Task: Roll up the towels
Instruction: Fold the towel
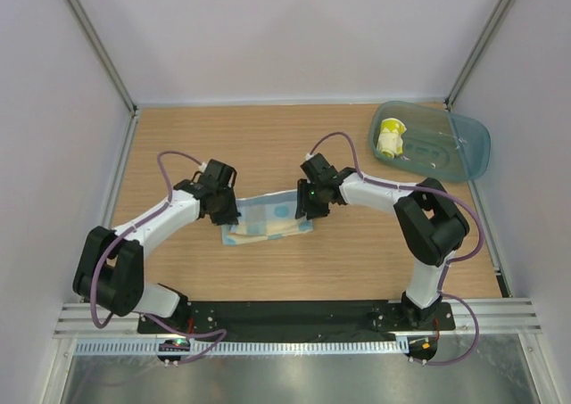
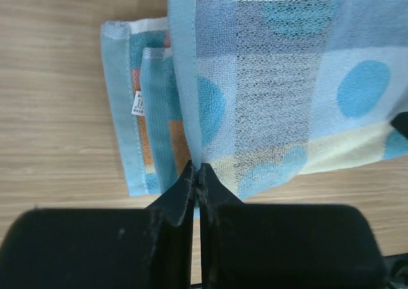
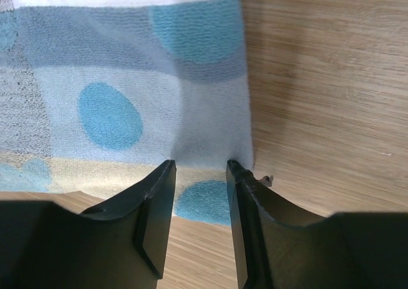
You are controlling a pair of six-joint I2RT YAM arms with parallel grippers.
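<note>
left gripper (image 2: 197, 171) pinches blue towel (image 2: 287, 91) | right gripper (image 3: 201, 166) parted (astride edge)

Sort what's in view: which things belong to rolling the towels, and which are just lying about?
Part of the job: blue towel, pinched by the left end effector; right end effector, open at its other end; yellow towel, inside the teal tray.
Just lying about: the teal tray; the table.
</note>
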